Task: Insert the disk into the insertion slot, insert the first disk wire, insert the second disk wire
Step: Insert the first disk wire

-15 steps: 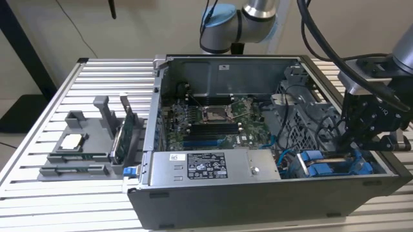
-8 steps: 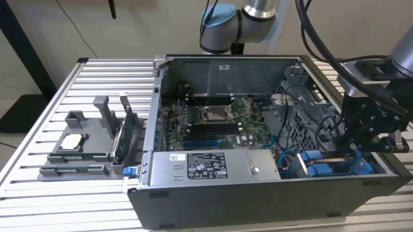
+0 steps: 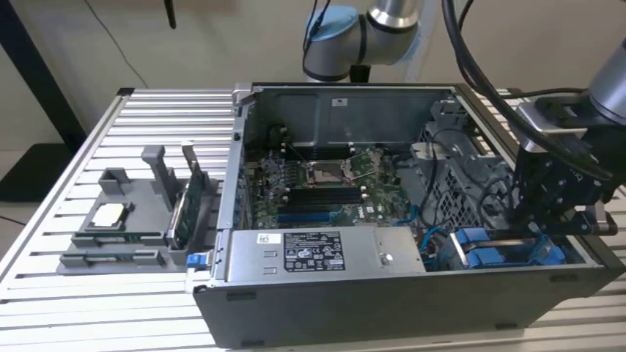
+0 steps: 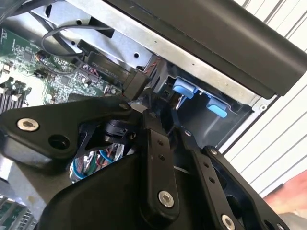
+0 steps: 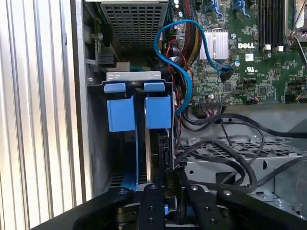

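A dark grey, open-topped metal computer case [image 3: 391, 315] lies on a ribbed silver aluminium table [image 3: 78, 308]. In the case's front corner, at the exterior view's right, sits the insertion slot [image 3: 479, 258], a dark grey metal drive bay with bright blue plastic rails and tabs. It is also seen in the first wrist view [image 5: 120, 115] and in the second wrist view [image 4: 184, 89]. The black, link-armed gripper [image 3: 547, 231] reaches down into the case directly over that bay. In the first wrist view the disk [image 5: 152, 160], a flat silver-grey hard drive in a bright blue plastic carrier, stands on edge inside the bay, just beside the two large blue tabs. The black connector end of a disk wire lies between the fingers of the gripper [image 5: 168, 194], whose jaws stand narrow and closed onto that connector. How deep the disk sits I cannot tell. In the second wrist view the gripper [image 4: 158, 117] ends close to the blue tabs at the case's wall. Along the case's front wall, just beside the bay, lies a grey rectangular power supply box with white stickers [image 3: 313, 253]. A green motherboard [image 3: 323, 183] fills the case's middle. A looped bright blue cable [image 5: 184, 62] and a bundle of black cables [image 5: 230, 143] lie inside the case between bay and motherboard. Outside the case, at the exterior view's left, a grey plastic fixture [image 3: 127, 227] holding small parts stands on the table.
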Tool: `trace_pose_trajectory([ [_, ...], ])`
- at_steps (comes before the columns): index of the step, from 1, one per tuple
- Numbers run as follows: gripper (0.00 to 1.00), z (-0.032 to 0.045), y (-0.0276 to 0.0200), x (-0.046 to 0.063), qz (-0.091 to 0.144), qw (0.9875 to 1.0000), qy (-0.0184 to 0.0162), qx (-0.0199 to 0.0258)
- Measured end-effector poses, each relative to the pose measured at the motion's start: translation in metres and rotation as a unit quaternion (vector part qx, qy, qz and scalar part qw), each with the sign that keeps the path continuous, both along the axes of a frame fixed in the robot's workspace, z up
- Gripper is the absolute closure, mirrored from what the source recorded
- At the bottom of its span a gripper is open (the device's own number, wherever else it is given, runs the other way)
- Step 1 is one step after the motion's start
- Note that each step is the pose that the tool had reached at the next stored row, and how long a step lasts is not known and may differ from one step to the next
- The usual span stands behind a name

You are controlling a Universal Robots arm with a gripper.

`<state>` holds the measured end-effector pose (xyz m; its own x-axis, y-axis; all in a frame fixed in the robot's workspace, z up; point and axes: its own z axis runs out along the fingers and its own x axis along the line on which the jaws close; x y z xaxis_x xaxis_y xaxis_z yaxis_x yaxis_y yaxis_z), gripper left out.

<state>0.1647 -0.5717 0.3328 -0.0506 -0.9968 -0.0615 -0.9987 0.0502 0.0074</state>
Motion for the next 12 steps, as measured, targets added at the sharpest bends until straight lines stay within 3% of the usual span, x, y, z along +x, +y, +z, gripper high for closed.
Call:
trace_pose_trajectory([
  [12, 0.74, 0.0288, 0.0, 0.0, 0.0, 1.0, 0.0005, -0.0005],
])
